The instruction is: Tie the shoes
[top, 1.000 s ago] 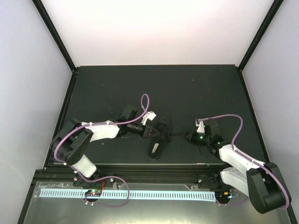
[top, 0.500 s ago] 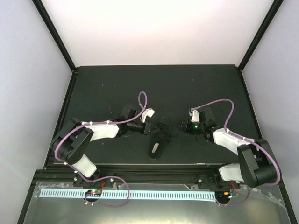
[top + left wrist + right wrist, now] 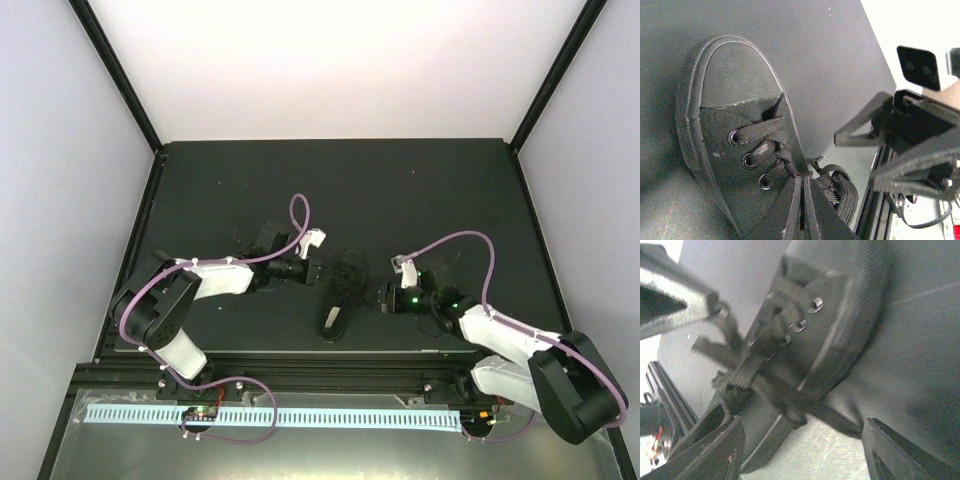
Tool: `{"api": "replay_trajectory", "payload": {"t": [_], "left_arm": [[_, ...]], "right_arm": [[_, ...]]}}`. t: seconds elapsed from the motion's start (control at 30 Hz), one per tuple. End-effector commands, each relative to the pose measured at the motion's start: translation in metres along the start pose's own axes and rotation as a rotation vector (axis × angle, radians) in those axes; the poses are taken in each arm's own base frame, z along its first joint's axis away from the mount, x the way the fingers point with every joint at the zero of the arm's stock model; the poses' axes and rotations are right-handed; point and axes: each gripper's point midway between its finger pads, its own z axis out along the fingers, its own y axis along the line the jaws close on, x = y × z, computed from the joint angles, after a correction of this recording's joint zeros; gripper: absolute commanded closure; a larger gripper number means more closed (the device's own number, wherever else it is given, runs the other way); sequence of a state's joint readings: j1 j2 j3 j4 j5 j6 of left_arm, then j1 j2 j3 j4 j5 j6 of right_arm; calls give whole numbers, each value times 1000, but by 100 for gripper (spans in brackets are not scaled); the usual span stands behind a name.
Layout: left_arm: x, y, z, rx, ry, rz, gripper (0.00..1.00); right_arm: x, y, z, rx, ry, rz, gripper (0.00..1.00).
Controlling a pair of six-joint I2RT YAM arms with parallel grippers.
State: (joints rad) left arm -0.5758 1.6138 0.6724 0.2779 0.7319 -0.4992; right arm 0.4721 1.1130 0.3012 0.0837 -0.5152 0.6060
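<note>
A black table fills the floor of a white-walled enclosure with black corner posts. The 2 arms reach inward from the near edge, the left arm from the left and the right arm from the right, each trailed by a purple cable. Between them, about mid-table and towards the near edge, lies the 1 black shoe, with its toe pointing away from the bases and its pale lining showing at the heel end. The left gripper sits against the shoe's left side with its jaws pressed together over the lacing. From its wrist view the fingertips meet right at a lace crossing, though whether a strand is actually pinched between them is hard to tell. The right gripper is just beside the shoe's right side, its jaws spread wide, and a loose lace runs across the gap between them. The thin black laces cross through 3 metal eyelets below the toe cap.
</note>
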Motion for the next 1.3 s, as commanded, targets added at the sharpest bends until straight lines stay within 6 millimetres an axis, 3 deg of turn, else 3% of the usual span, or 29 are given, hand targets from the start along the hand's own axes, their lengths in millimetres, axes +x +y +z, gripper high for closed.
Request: {"api": "replay_trajectory", "payload": {"t": [0.0, 0.27, 0.63, 0.9, 1.03, 1.27], "left_arm": [[-4, 1, 1, 8, -12, 6, 98], [-2, 0, 0, 9, -10, 7, 98], [-2, -1, -1, 6, -11, 10, 98], [-5, 3, -5, -17, -31, 10, 98], [-8, 7, -10, -36, -60, -2, 98], [-7, 23, -24, -96, -114, -42, 99]], "right_arm": [[6, 20, 9, -5, -11, -110, 36], [17, 20, 36, 25, 62, -116, 50], [17, 27, 45, -7, 85, -119, 65], [23, 22, 42, 10, 92, -103, 97], [36, 14, 36, 32, 125, -85, 98], [76, 6, 25, 4, 252, -56, 98]]}}
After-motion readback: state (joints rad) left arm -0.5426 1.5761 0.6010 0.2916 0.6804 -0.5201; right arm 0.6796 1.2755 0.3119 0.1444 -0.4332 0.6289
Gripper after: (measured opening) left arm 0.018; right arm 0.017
